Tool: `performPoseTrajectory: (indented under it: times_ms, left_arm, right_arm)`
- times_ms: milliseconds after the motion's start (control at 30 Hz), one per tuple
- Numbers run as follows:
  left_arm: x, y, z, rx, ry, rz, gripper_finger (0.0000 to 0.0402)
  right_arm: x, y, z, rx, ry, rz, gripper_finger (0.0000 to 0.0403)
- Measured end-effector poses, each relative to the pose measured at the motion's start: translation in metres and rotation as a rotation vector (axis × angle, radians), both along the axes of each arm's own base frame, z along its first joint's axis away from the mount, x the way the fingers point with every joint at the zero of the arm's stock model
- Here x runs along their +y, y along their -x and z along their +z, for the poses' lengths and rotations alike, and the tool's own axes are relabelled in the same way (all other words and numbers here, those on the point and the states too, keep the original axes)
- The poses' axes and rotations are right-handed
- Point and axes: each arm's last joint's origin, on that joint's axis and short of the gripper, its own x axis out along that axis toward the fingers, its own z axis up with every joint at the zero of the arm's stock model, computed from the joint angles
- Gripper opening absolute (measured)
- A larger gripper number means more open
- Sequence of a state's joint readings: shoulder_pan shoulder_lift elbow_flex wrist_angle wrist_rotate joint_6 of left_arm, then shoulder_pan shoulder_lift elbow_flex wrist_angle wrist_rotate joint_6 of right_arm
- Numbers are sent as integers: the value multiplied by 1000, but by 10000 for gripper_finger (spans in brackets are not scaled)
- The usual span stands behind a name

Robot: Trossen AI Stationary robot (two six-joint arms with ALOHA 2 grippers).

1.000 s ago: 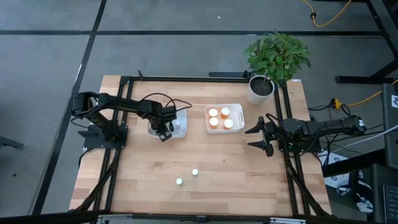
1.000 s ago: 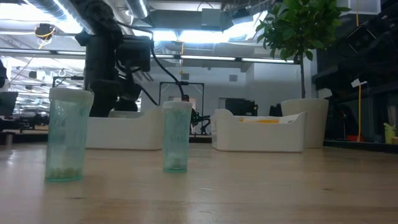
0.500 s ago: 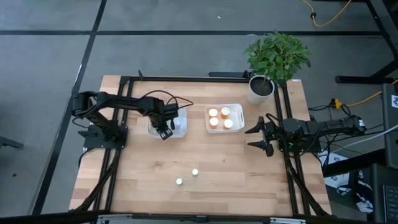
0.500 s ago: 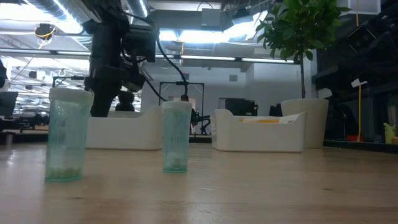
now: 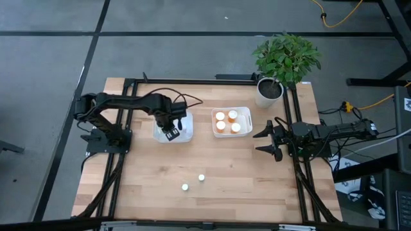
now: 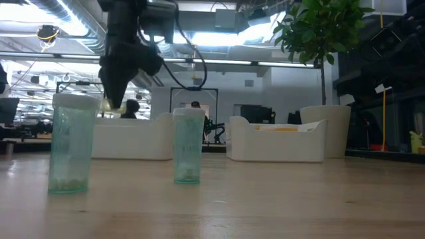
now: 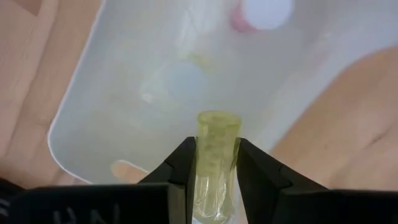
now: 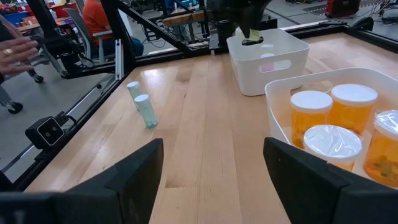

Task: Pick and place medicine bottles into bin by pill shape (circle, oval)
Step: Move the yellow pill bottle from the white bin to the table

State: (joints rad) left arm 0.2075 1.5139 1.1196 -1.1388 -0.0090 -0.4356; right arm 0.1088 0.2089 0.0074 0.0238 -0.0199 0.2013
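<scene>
My left gripper (image 5: 171, 132) hangs over the left white bin (image 5: 185, 136), shut on a pale green bottle (image 7: 217, 155). The gripper also shows in the low view (image 6: 113, 99). In that bin lies a white-capped bottle (image 7: 262, 12). The right white bin (image 5: 244, 119) holds several orange bottles (image 8: 333, 146) standing upright. Two pale green bottles stand on the table near its front, one (image 5: 185, 187) left of the other (image 5: 201, 177). They also show in the low view, one (image 6: 68, 143) nearer than the other (image 6: 188, 146). My right gripper (image 5: 264, 140) is open and empty at the table's right edge. My left gripper pinches the bottle's body (image 7: 217, 163) between its two fingers, which come from above and point straight down into the bin. The bottle lies along the fingers; its capless end (image 7: 217, 121) sticks out past the fingertips. It hangs clear above the bin floor. Its cap end is hidden.
A potted plant (image 5: 282, 61) stands at the table's far right corner. Bare wood lies between the bins and the two standing bottles. A person (image 8: 18, 46) shows beyond the table's left side in the right wrist view.
My left arm's wrist has risen and turned over the left bin, so the fingers now point more steeply down. It has kept hold of the pale green bottle.
</scene>
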Motion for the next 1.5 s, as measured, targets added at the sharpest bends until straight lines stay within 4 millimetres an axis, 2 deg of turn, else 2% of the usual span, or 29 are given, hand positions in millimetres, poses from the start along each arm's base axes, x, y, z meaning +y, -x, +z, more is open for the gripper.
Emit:
performPoseTrajectory:
  times_ms: [233, 467, 633, 767, 933, 1233, 1367, 1500]
  left_arm:
    - [-28, -6, 15, 7, 2, -93, 80]
    - [-78, -6, 17, 5, 18, -174, 80]
    - [-114, -3, 15, -4, 24, -166, 80]
    - [-137, -7, 0, 34, 2, -165, 80]
    - [-157, -28, -30, 1, 8, -163, 80]
    - [-175, -65, -69, -167, 28, -124, 80]
    - [-177, -71, -82, -177, 18, -109, 87]
    - [-177, -74, -86, -177, 12, -92, 113]
  right_arm:
    - [0, 0, 0, 0, 0, -1, 279]
    - [0, 0, 0, 0, 0, 0, 279]
    - [0, 0, 0, 0, 0, 0, 279]
    - [0, 0, 0, 0, 0, 0, 279]
    - [0, 0, 0, 0, 0, 0, 279]
    - [0, 0, 0, 0, 0, 0, 279]
    - [0, 0, 0, 0, 0, 0, 279]
    - [0, 0, 0, 0, 0, 0, 279]
